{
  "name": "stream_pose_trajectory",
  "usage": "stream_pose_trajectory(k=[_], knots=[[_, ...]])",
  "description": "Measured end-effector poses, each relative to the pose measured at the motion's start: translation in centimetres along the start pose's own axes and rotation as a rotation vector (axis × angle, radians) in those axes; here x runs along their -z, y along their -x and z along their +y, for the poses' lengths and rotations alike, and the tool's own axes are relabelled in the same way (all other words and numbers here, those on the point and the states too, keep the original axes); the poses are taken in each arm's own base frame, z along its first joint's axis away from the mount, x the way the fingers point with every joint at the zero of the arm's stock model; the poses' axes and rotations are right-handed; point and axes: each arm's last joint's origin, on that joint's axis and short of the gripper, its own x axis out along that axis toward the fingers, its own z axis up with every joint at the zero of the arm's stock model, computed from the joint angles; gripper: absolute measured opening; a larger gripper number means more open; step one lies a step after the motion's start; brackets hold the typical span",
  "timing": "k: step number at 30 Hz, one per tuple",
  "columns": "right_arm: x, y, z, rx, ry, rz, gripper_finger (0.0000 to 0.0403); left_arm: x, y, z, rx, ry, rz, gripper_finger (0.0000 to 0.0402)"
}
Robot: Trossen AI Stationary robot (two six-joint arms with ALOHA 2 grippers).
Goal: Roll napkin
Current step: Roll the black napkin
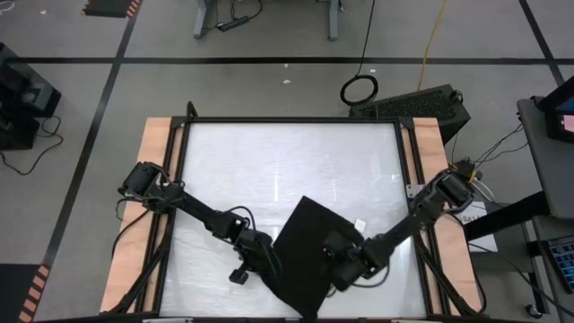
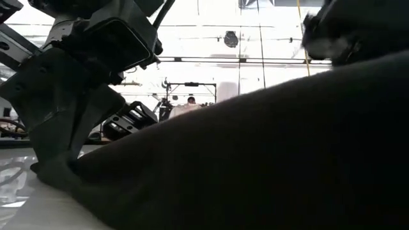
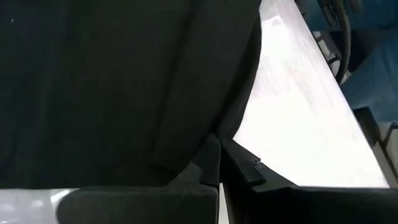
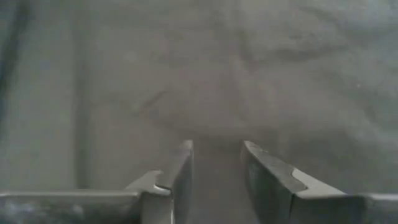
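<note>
With the napkin (image 1: 309,251) lying near the table's (image 1: 269,170) front edge, the left gripper (image 3: 219,163) clamped on its edge and the right gripper (image 4: 216,163) parted above it, the thin cloth could probably slip free and bunch unevenly.

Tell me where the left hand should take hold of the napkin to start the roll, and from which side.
Judging by the views, grip the napkin at its left edge, coming in from the left side of the table. The cloth lies tilted like a diamond, and the left hand is shut on that edge already, a fold rising beside it. The right hand sits open over the cloth's middle.
</note>
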Motion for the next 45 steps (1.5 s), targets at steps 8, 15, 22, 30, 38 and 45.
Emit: stream_pose_trajectory(k=[8,15,22,30,38,45], knots=[[-2.1,-3.3,-2.9,0.013,0.007,0.039,0.0117,-0.3,0.4,1.1,-0.038,0.114,-0.032,0.0002],[-5.7,-5.4,-5.4,0.076,0.081,0.053,0.0108,-0.5,1.5,3.2,-0.089,0.263,-0.066,0.0002],[-10.2,-7.4,-8.8,0.163,0.080,0.050,0.0104,-0.4,2.7,5.4,-0.122,0.434,-0.085,0.0002],[-14.5,-8.9,-12.9,0.189,0.037,0.058,0.0104,0.3,4.1,7.5,-0.136,0.553,-0.048,0.0002],[-17.0,-5.5,-13.7,0.106,0.138,-0.014,0.0108,0.5,4.6,8.3,-0.113,0.584,-0.051,0.0002],[-16.0,1.1,-11.2,-0.049,0.370,-0.083,0.0148,0.5,4.6,8.4,-0.110,0.585,-0.058,0.0002]])
